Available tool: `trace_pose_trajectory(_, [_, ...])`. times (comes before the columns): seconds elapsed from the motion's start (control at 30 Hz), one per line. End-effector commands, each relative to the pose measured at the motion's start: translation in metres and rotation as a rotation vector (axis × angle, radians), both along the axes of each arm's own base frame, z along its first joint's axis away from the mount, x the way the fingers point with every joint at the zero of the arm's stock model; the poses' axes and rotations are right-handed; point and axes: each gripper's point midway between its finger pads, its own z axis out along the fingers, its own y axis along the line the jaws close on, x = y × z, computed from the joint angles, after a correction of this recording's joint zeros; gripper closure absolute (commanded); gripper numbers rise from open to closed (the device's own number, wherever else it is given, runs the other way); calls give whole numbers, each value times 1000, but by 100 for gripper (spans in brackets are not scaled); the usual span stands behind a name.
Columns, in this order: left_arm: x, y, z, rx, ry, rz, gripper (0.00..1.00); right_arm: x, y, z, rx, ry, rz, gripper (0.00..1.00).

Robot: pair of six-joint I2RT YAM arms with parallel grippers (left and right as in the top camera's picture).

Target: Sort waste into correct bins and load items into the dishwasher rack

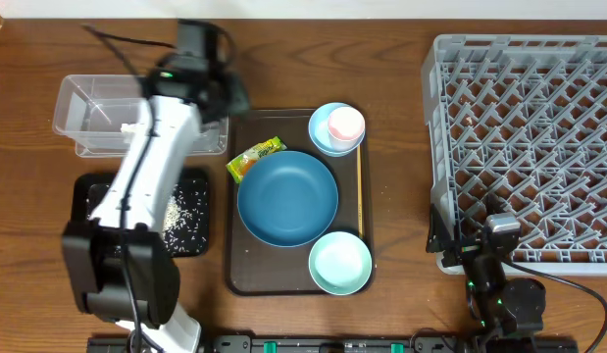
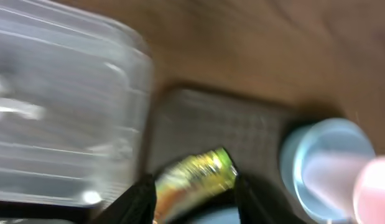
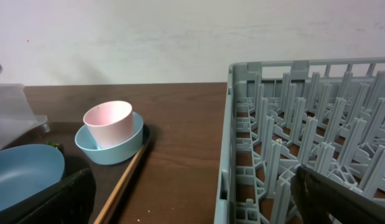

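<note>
Though blur smears the left end effector, its jaws gape; right end effector wide

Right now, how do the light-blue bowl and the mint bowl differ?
The light-blue bowl holds the pink cup; the mint bowl is empty. The light-blue bowl sits at the far right corner of the brown tray, the mint bowl at its near right corner. The mint bowl looks a little wider. Shared: both stand upright on the brown tray, next to the blue dish.
</note>
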Motion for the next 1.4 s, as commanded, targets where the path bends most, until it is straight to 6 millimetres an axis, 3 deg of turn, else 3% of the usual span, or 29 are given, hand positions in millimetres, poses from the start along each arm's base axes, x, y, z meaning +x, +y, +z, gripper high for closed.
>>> trace_pose_trajectory(0.0, [-11, -23, -27, 61, 54, -136, 51, 0, -3, 0, -10, -3, -13, 1])
trace_pose_trajectory(0.13, [-20, -43, -56, 136, 107, -307, 46, 0, -3, 0, -10, -3, -13, 1])
trace_pose_trajectory(0.33, [-18, -19, -97, 311, 192, -294, 45, 0, -3, 0, -10, -3, -14, 1])
trace_pose_trajectory(0.5, [-32, -25, -120, 290, 275, -445, 45, 0, -3, 0, -10, -3, -13, 1])
trace_pose_trajectory(0.7, [-47, -24, -150, 292, 378, -464, 45, 0, -3, 0, -10, -3, -13, 1])
trace_pose_trajectory(1.07, [-54, -30, -153, 288, 400, -500, 46, 0, -3, 0, -10, -2, -14, 1])
trace_pose_trajectory(1.1, [-54, -30, -153, 288, 398, -500, 47, 0, -3, 0, -10, -2, -14, 1])
trace_pose_trajectory(1.3, [-56, -37, -154, 242, 402, -512, 90, 0, -3, 0, -10, -2, -13, 1])
trace_pose_trajectory(1.37, [-56, -38, -154, 240, 398, -513, 94, 0, -3, 0, -10, -2, -13, 1])
